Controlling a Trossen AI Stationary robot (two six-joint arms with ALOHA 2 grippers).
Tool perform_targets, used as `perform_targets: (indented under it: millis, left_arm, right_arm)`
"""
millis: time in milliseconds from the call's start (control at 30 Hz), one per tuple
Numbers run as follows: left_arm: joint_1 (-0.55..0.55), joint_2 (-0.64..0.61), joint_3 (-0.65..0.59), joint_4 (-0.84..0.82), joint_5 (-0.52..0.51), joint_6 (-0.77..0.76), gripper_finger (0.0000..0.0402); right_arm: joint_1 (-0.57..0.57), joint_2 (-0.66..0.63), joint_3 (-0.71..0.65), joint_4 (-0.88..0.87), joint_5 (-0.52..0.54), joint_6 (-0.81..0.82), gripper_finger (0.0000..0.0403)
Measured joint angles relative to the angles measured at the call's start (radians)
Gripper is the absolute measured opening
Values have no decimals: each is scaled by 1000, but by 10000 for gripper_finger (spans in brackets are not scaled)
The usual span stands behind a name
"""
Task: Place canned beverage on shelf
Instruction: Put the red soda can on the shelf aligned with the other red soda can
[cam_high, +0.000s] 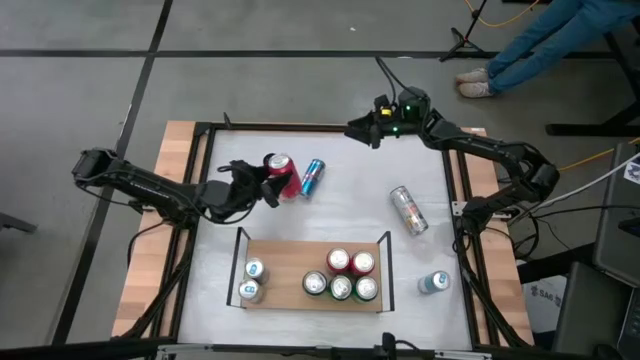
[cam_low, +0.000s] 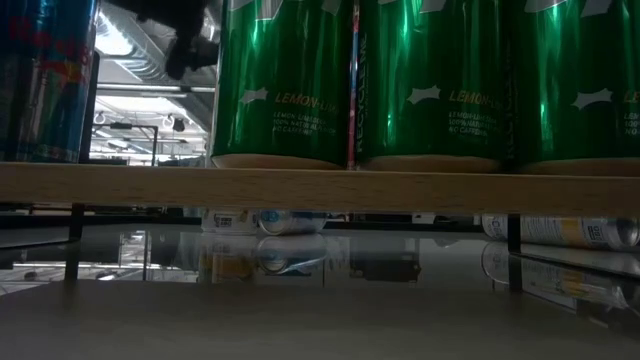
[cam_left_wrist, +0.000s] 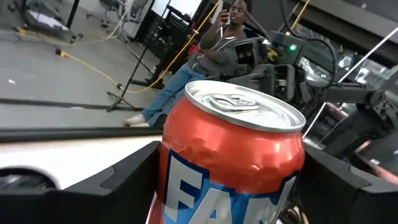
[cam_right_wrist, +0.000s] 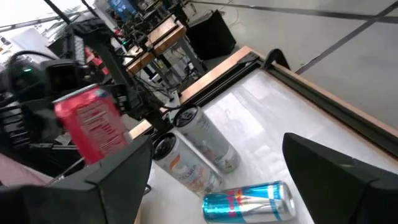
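Holding red can (cam_high: 283, 176) in left gripper (cam_high: 268, 187), high view, far-left of surface; shelf (cam_high: 290, 256) at near edge. Left wrist: fingers (cam_left_wrist: 127, 180) clamp can low; tilt risk. Right gripper (cam_high: 368, 128) open, empty, far edge.

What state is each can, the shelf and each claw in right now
Red can: upright, held in the left claw.
Blue can: lying on its side on the table.
Silver can: lying on its side.
Light-blue can: upright beside the shelf.
Shelf: part filled with upright cans.
Right claw: open, empty.
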Motion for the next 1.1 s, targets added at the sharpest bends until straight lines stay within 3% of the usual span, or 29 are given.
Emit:
perform_targets:
  millis: [267,600,800,1100]
  left_arm:
    - [41,181,192,1,4,136,302]
    - [108,363,351,-11,80,144,302]
    - [146,395,384,-7,80,143,302]
    - [192,395,384,-10,69,143,302]
  right_arm:
    - [-13,0,0,1,0,-51,347]
    - [-12,0,0,1,0,-166,347]
    - [4,0,0,3,-57,-290,347]
    - [159,0,0,5,20,-494,347]
